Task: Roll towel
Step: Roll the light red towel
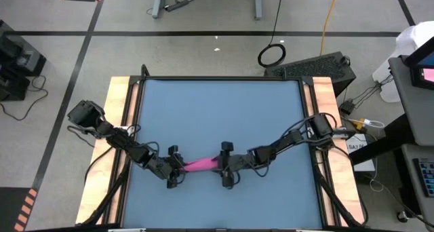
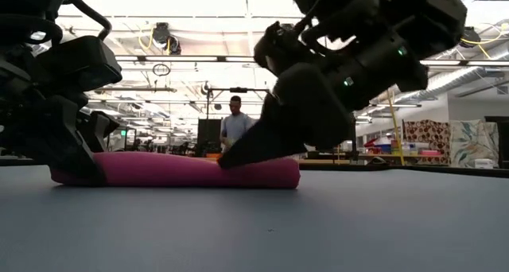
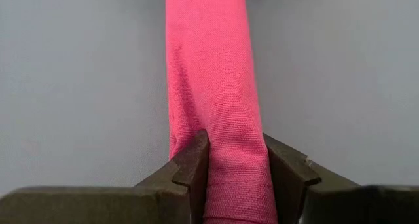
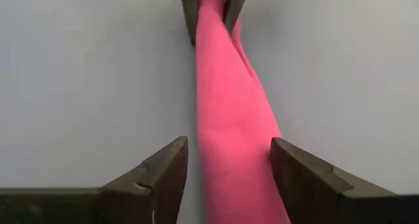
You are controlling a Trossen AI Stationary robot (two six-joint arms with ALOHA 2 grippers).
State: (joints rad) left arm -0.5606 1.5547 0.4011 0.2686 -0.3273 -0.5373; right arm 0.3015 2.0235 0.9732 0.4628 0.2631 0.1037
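Rolled towel (image 1: 201, 165) between left claw (image 1: 175, 171) and right claw (image 1: 226, 167).

High view straight down; low view table-level; wrist views close, sharing towel (image 1: 201, 165).

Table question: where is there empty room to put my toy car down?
The blue table is bare between its far edge and the arms, and along the near edge. It's crowded at the near middle, where the left gripper and right gripper flank the rolled towel.

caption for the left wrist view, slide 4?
Left gripper clamped on one end of the rolled pink towel lying on the blue table.
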